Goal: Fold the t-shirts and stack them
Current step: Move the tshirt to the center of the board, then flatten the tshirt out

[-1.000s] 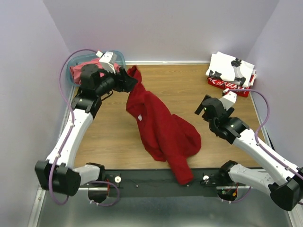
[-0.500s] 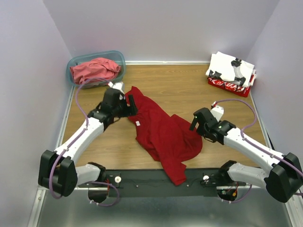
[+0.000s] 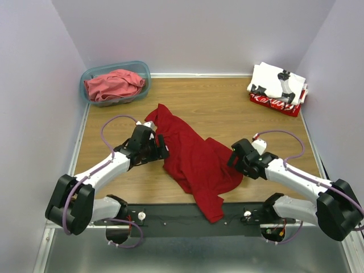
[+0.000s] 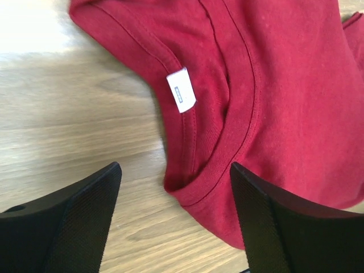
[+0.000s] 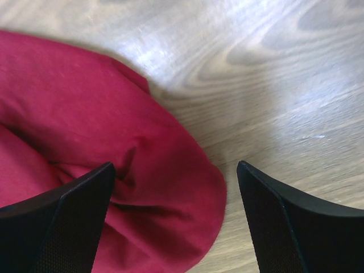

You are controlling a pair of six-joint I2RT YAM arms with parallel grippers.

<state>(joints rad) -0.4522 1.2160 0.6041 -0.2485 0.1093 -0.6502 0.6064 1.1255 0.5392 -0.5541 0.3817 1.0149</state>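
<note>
Shirt is limp and light: pinch its collar at ten o'clock with your left gripper, the three o'clock fold with the right gripper; both are released

- 1 translucent teal plastic tub with rounded corners sits at the table's far left corner.
- Light brown wood-grain table.
- Plain lavender walls enclose 3 sides.
</note>
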